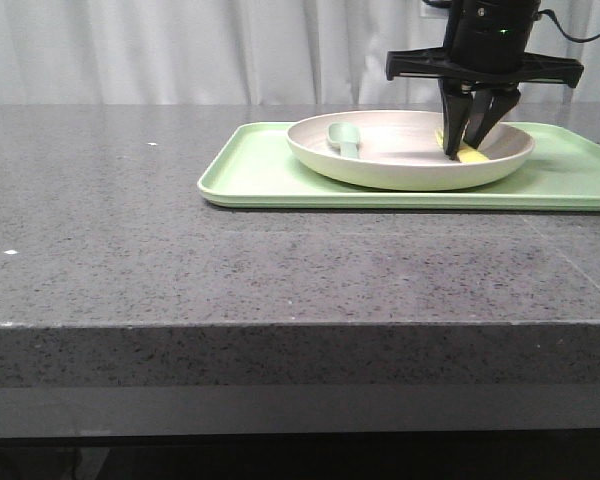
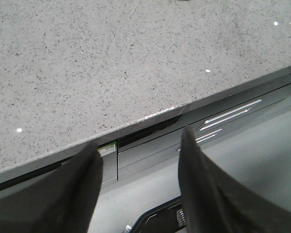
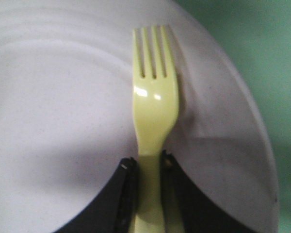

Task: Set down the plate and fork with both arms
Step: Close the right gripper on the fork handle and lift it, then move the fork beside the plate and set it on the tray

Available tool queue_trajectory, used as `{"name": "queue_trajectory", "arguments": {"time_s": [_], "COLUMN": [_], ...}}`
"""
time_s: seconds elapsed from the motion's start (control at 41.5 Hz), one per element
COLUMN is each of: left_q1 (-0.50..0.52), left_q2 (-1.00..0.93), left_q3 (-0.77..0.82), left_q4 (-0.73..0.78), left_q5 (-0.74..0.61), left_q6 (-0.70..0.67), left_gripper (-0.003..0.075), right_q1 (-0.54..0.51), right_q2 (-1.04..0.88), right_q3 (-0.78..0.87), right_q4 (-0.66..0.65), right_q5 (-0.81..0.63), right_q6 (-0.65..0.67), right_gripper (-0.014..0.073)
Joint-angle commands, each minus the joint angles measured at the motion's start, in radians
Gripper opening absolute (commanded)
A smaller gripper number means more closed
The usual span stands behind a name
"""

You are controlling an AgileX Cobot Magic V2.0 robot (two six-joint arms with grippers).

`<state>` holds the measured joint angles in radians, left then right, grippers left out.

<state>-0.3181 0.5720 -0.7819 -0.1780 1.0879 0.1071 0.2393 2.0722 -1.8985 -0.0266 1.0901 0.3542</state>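
The cream plate (image 1: 400, 155) sits on a light-green tray (image 1: 270, 175) at the back right of the counter. The pale-yellow fork (image 1: 470, 155) lies in the plate's right part. My right gripper (image 1: 465, 145) reaches down into the plate and is shut on the fork's handle. In the right wrist view the fork (image 3: 154, 102) runs from between the fingers (image 3: 127, 194), tines pointing away over the plate (image 3: 53, 107). My left gripper (image 2: 138, 145) is open and empty, above the counter's front edge. It is out of the front view.
A grey-green spoon (image 1: 345, 140) lies in the plate's left part. The dark speckled counter (image 1: 180, 230) stretches left and forward of the tray. Its edge (image 2: 150, 114) shows in the left wrist view. A white curtain hangs behind.
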Motion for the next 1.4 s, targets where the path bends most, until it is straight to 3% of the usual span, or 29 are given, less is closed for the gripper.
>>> {"name": "queue_trajectory", "arguments": {"time_s": [0.0, 0.265, 0.578, 0.699, 0.988, 1.373], "left_q1": [0.003, 0.003, 0.003, 0.003, 0.003, 0.003], "left_q2": [0.004, 0.004, 0.004, 0.004, 0.004, 0.004], "left_q3": [-0.026, -0.026, -0.026, -0.026, -0.026, -0.026], "left_q4": [-0.012, -0.012, -0.012, -0.012, -0.012, -0.012], "left_q5": [-0.057, -0.057, -0.057, -0.057, -0.057, -0.057], "left_q6": [0.002, 0.002, 0.002, 0.002, 0.002, 0.002], "left_gripper": [0.0358, 0.0358, 0.0358, 0.0358, 0.0358, 0.0358], "right_q1": [-0.007, -0.007, -0.065, -0.121, -0.238, -0.254], "right_q2": [-0.062, -0.112, -0.222, -0.259, -0.262, -0.21], "right_q3": [-0.032, -0.052, -0.04, -0.011, 0.074, 0.094], "right_q4": [-0.017, -0.017, -0.017, -0.004, 0.108, 0.139], "right_q5": [-0.002, 0.072, 0.208, 0.206, 0.135, 0.073], "right_q6": [-0.003, -0.006, -0.147, -0.161, -0.229, -0.26], "right_gripper": [0.0001, -0.0052, -0.006, -0.0127, -0.0116, -0.0116]}}
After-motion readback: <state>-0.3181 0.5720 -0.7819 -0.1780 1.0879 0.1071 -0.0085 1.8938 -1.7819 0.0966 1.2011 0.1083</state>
